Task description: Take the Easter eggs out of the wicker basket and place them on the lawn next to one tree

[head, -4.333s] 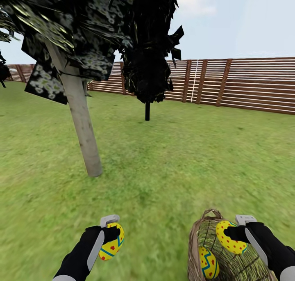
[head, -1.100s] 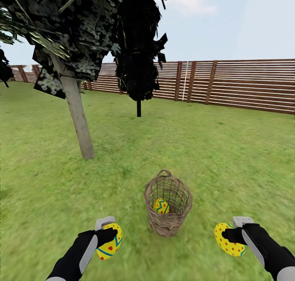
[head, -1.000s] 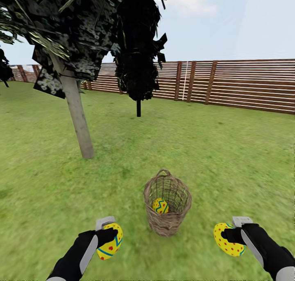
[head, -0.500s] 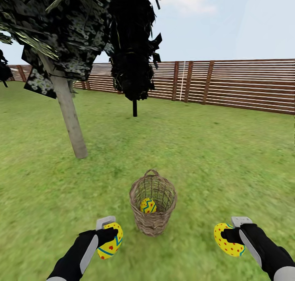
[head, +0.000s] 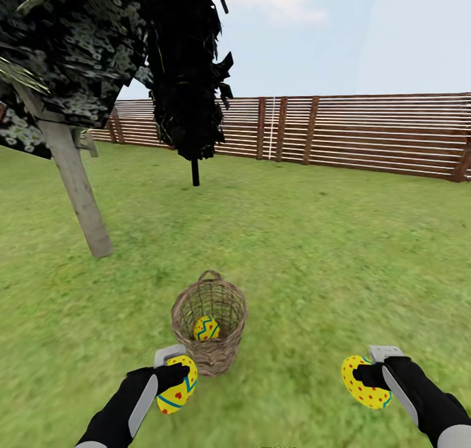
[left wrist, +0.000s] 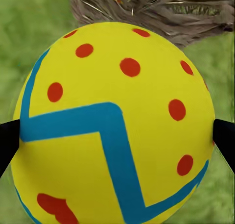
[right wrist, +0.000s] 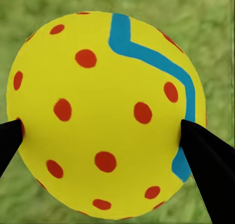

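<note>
Left gripper (head: 175,377) clamps an egg (head: 177,386), long axis tilted. Right gripper (head: 366,376) clamps another egg (head: 364,381). Third egg (head: 206,328) lies in upright basket (head: 209,330).

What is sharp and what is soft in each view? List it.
Head view: fence and wicker basket crisp, grass smeared near the lower edge. Left wrist view: egg sharp, basket weave and grass behind blurred. Right wrist view: egg sharp, lawn soft, dark fingers featureless.
</note>
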Robot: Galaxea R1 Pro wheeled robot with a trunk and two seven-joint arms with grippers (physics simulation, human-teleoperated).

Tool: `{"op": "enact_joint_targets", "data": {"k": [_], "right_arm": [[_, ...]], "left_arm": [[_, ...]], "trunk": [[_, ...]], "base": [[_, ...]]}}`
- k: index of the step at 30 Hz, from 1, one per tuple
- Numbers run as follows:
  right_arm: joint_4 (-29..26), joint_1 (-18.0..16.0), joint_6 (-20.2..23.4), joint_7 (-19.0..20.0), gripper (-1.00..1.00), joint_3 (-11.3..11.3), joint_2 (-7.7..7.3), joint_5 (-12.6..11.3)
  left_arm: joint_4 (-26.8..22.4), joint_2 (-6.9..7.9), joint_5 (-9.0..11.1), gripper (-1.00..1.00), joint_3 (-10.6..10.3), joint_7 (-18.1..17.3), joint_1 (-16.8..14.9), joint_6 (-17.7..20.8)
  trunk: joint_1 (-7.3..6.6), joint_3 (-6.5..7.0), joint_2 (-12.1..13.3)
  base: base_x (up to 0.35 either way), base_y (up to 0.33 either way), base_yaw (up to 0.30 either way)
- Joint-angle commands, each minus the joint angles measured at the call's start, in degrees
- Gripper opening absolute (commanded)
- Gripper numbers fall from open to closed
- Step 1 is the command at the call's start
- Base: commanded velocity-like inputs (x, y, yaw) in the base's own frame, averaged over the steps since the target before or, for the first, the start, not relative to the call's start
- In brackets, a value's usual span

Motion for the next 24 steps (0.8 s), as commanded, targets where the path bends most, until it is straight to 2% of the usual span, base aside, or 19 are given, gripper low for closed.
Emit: {"op": "enact_joint_targets", "data": {"k": [1, 24], "right_arm": [[-0.02, -0.04, 0.19, 0.0, -1.0, 0.26, -0.06, -0.21], [1.73, -0.05, 0.12, -0.09, -1.0, 0.35, 0.02, -0.19]], "left_arm": [[-0.13, -0.05, 0.6, -1.0, 0.18, 0.32, 0.0, 0.36], [0.02, -0.15, 0.52, -1.0, 0.09, 0.32, 0.0, 0.28]], "trunk": [[-0.01, -0.06, -0.03], [-0.01, -0.06, -0.03]], "base": [[0.0, -0.182, -0.296], [0.0, -0.281, -0.299]]}}
